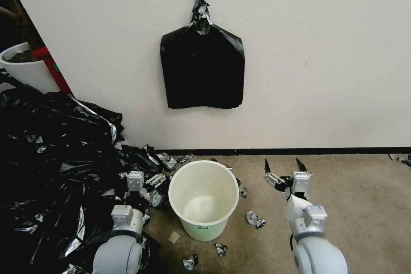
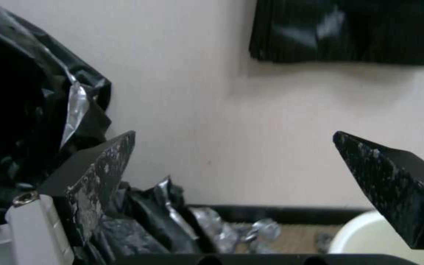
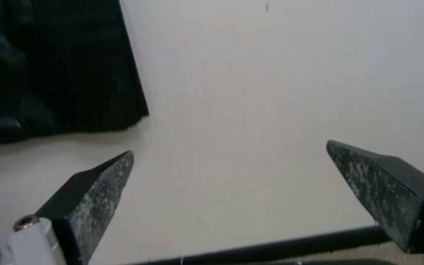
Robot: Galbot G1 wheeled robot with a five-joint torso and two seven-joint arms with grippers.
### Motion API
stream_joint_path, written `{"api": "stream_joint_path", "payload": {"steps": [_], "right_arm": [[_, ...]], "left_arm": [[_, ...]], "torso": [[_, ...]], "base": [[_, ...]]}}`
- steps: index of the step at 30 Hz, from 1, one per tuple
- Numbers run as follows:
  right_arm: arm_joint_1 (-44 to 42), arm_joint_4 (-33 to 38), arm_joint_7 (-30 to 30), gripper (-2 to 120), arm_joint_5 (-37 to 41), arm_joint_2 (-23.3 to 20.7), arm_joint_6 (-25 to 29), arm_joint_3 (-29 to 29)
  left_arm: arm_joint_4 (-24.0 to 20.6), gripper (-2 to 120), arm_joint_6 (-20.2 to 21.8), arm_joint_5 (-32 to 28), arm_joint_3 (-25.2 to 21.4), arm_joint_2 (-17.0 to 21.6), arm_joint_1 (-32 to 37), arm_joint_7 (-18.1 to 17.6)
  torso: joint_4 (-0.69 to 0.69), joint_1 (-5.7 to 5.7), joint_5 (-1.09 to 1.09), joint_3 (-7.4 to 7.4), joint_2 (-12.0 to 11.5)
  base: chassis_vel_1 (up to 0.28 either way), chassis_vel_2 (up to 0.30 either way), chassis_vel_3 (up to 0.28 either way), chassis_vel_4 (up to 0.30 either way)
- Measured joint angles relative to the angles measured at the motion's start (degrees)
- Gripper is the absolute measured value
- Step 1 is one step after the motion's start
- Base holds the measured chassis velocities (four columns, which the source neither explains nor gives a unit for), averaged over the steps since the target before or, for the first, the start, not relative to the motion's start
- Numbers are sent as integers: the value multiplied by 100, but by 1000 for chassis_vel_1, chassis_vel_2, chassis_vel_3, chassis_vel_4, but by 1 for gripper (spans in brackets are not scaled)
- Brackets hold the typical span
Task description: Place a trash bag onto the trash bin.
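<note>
Trash bin, smooth cream tapering plastic, stands empty between the spread left tool and right tool.

Dark print low on the trash bin (label unreadable)

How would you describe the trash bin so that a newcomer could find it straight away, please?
Start at the flat bundle of black bags hanging on the wall and look straight down to the carpet. The trash bin stands there, open and unlined. Unlike the wider white planter pot far left, it is cream and tapers downward.
</note>
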Motion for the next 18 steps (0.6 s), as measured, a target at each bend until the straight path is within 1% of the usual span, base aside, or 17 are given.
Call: {"api": "stream_joint_path", "payload": {"steps": [1, 2, 3, 4, 5, 6, 7, 8, 10, 13, 16, 18], "right_arm": [[-54, 3, 12, 100, -54, -5, 132, -34], [-62, 3, 2, 100, -76, -11, 188, -45], [-66, -8, -25, 100, -130, -24, 302, -60], [-66, -8, -25, 100, -130, -24, 302, -60], [-65, -22, -49, 100, -164, -30, 342, -68], [-56, -41, -100, 100, -210, -38, 402, -84], [-33, -64, -125, 100, -238, -58, 452, -79], [-8, -96, -151, 100, -253, -80, 493, -81], [10, -121, -163, 100, -264, -95, 517, -79], [115, -248, -182, 100, -428, -155, 637, -57], [150, -254, -189, 100, -558, -154, 708, -52], [211, -260, -314, 100, -680, -156, 936, -62]], "left_arm": [[-96, 100, -50, -261, 0, 54, 87, -32], [-144, 100, -83, -392, -1, 79, 131, -46], [-297, 100, -326, -547, -56, 121, 293, 27], [-297, 100, -326, -547, -56, 121, 293, 27], [-365, 100, -443, -563, -107, 136, 371, 88], [-427, 100, -554, -530, -163, 147, 437, 156], [-477, 100, -613, -434, -226, 148, 469, 225], [-520, 100, -643, -352, -270, 148, 479, 262], [-555, 100, -655, -302, -297, 149, 484, 283], [-795, 100, -705, -34, -444, 153, 536, 403], [-903, 100, -746, 25, -488, 161, 577, 422], [-1106, 100, -758, 51, -504, 174, 658, 426]], "torso": [[-1, 0, 5, 0, 0], [0, 0, 5, 0, 0], [1, 0, 2, 0, 0], [1, 0, 2, 0, 0], [2, 0, 7, 0, 0], [3, 0, 6, 0, 0], [1, 0, 1, 0, 0], [1, 0, 4, 0, 0], [0, 0, 5, 0, 0], [1, 0, 5, 0, 0], [1, 0, 4, 1, 0], [0, 0, 5, 0, 0]], "base": [[0, 0, 0, 0], [0, 0, 0, 0], [0, 0, 0, 0], [0, 0, 0, 0], [0, 0, 0, 0], [0, 0, 0, 0], [0, 0, 0, 0], [0, 0, 0, 0], [0, 0, 0, 0], [0, 0, 0, 0], [0, 0, 0, 0], [0, 0, 0, 0]]}}
